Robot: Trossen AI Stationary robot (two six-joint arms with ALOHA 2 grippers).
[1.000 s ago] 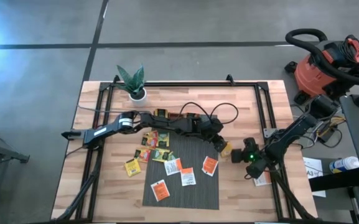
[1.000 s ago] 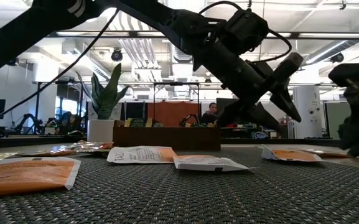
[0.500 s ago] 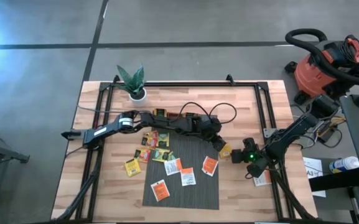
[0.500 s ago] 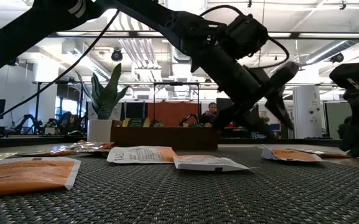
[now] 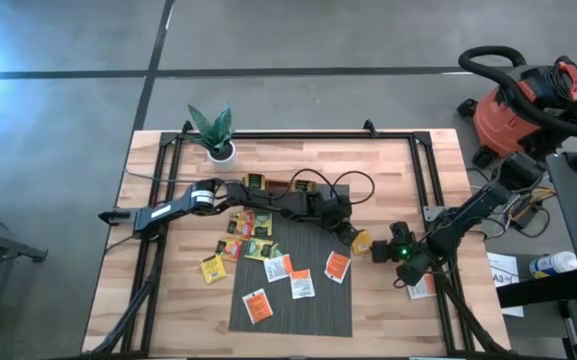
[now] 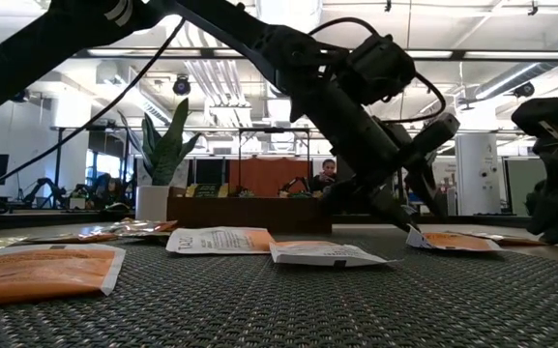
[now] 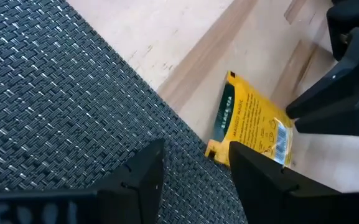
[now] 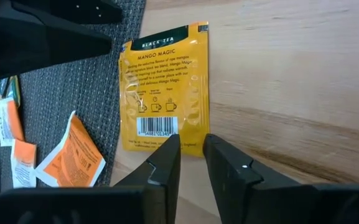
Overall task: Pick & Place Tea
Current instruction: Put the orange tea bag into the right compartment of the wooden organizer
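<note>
High view: yellow sachet [image 5: 362, 241] overlaps mat [image 5: 318, 320] edge.

From above, my left gripper [image 5: 349, 234] covers part of the yellow sachet [image 5: 362, 241], so I cannot tell whether I touch it. My left wrist picture shows my fingertips [image 7: 143, 179]. The sachet's small print [image 8: 160, 93] is perhaps legible only in part. The low view hides the sachet.

**Room around my bench**

Grey concrete floor [image 5: 298, 40] crossed by dark seams. Red shop vacuum [image 5: 524, 100] at two o'clock off the wooden table [image 5: 398, 165]. Ceiling strip lights [image 6: 511, 53] overhead; a seated person [image 6: 327, 177] far behind.
</note>
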